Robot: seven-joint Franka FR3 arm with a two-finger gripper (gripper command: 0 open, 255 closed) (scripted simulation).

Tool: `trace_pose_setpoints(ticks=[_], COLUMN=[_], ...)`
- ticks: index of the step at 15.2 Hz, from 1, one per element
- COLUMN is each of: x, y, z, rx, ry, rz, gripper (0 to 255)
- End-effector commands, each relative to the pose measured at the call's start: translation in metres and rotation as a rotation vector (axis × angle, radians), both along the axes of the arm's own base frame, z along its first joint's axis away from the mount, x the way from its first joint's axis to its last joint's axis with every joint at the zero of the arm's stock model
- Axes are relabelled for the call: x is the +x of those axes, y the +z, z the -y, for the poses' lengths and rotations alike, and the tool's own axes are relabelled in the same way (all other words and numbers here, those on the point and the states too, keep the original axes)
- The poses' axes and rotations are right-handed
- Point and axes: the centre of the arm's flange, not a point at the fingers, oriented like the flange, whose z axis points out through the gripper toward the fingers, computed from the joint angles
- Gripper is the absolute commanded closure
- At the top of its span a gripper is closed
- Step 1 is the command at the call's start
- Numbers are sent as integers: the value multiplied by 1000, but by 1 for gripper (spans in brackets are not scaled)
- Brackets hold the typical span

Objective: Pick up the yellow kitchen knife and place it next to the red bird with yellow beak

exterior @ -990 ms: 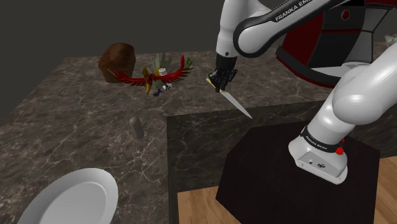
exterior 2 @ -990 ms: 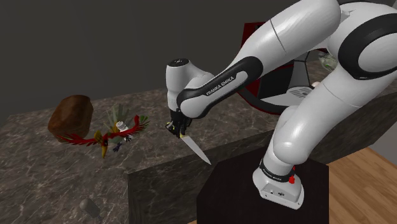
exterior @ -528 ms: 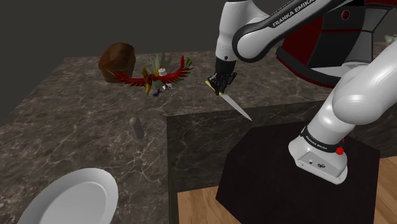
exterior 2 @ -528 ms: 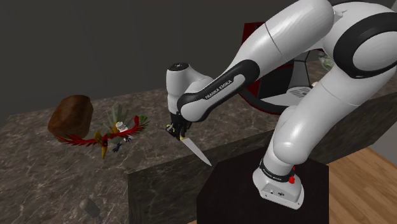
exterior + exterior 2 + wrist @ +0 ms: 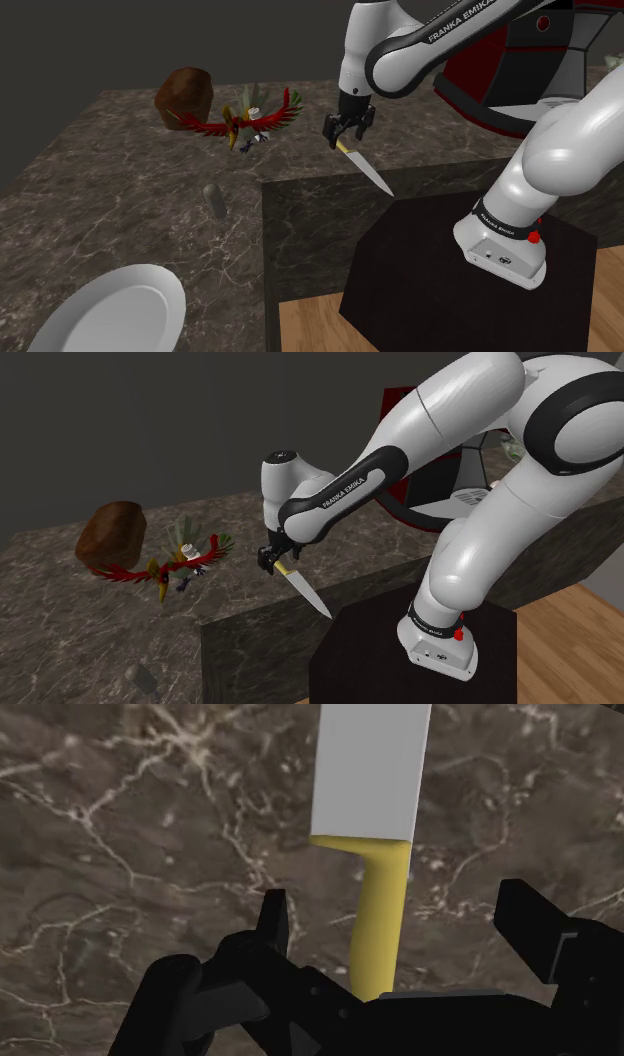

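The knife (image 5: 366, 169) has a yellow handle and a grey blade. It lies slanted near the dark marble counter's (image 5: 120, 180) edge, blade tip pointing toward the stand. My gripper (image 5: 346, 131) hovers just above the handle, fingers spread. In the wrist view the yellow handle (image 5: 380, 919) runs between the two black fingertips (image 5: 272, 918) without touching either, over the marble. The red bird (image 5: 250, 118) with a yellow beak sits on the counter, a short way to the shoulder view's left of the gripper. From the second exterior view, the gripper (image 5: 272, 560) stands between the bird (image 5: 180, 564) and the knife blade (image 5: 308, 595).
A brown loaf-like lump (image 5: 185, 95) sits behind the bird. A small grey cylinder (image 5: 213, 198) stands on the lower counter, and a white plate (image 5: 110, 312) lies at the near left. The black stand (image 5: 450, 290) is below the counter edge. A dark red object (image 5: 500, 85) sits behind the arm.
The fingers have opened and let go of the knife handle. The handle now sits slightly below the fingertips; the arm has barely moved.
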Motion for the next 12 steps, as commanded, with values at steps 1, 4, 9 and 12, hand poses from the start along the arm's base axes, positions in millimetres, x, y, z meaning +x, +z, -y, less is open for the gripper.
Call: trace_pose_setpoints(ticks=[1, 4, 9, 12], x=[-1, -3, -3, -3], y=[13, 50, 50, 50], z=[0, 0, 0, 0], rx=[0, 0, 0, 0], ry=[0, 0, 0, 0], rz=[0, 0, 0, 0], gripper=[0, 0, 0, 0])
